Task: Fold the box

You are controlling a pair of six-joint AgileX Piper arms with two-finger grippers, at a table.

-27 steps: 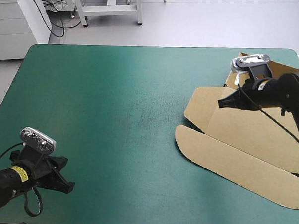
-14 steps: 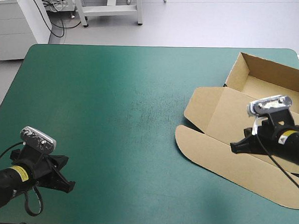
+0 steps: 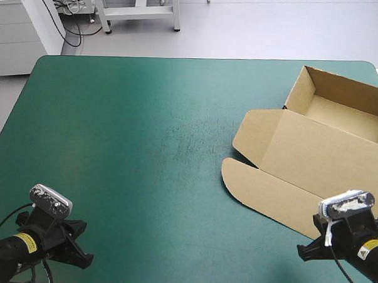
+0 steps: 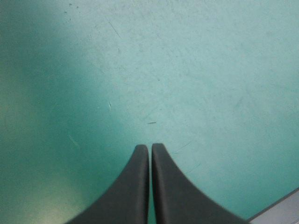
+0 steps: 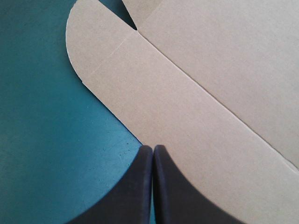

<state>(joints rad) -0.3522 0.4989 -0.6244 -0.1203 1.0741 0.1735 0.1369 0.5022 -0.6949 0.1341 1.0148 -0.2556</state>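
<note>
Right pincer point(image 5: 153, 148), closed and empty, has withdrawn from the box point(image 3: 347, 116): tray formed, lid point(image 3: 301, 162) flat; left pincer point(image 4: 150, 146) closed.

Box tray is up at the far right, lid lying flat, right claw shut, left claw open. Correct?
No. The left claw is shut too: the left wrist view shows it closed to a point over the table. The rest holds: the box tray is up at the far right, lid flat, right claw shut.
</note>
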